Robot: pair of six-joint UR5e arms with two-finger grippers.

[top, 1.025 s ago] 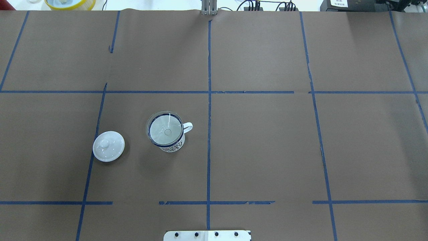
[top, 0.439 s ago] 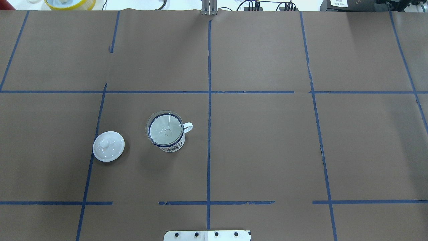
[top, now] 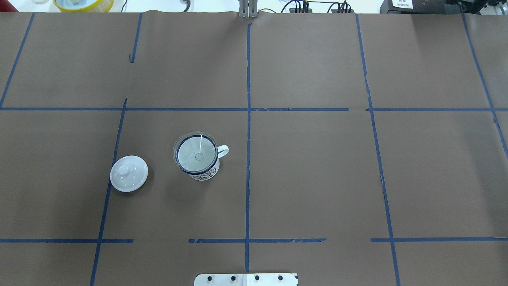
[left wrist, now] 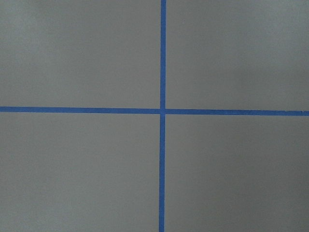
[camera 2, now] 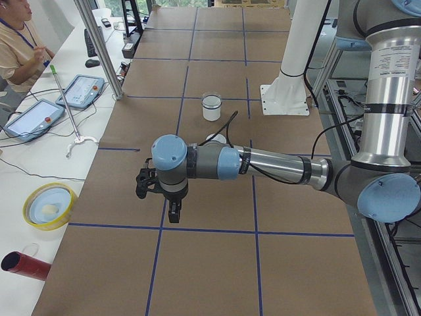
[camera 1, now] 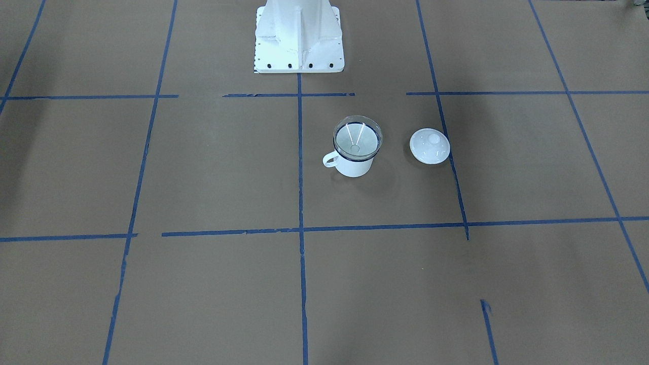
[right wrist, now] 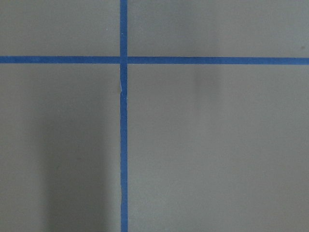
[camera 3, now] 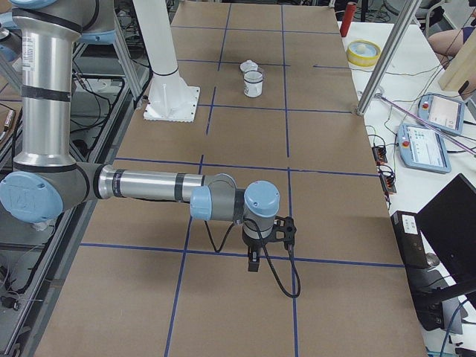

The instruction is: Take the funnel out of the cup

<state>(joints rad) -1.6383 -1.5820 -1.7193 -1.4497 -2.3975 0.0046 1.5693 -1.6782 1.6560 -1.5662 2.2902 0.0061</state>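
The cup (top: 203,171) is a white mug with a dark blue rim, standing left of the table's centre line, its handle toward the centre. The clear funnel (top: 196,153) sits in its mouth, spout down. Both also show in the front-facing view: the cup (camera 1: 353,166) and the funnel (camera 1: 357,139). The left gripper (camera 2: 172,214) shows only in the exterior left view, far from the cup (camera 2: 212,108). The right gripper (camera 3: 254,262) shows only in the exterior right view, far from the cup (camera 3: 254,85). I cannot tell whether either is open or shut.
A white knobbed lid (top: 129,173) lies on the brown paper to the cup's left, apart from it. The robot's white base (camera 1: 299,35) stands behind the cup. Both wrist views show only brown paper and blue tape lines. An operator (camera 2: 20,39) sits at the far side.
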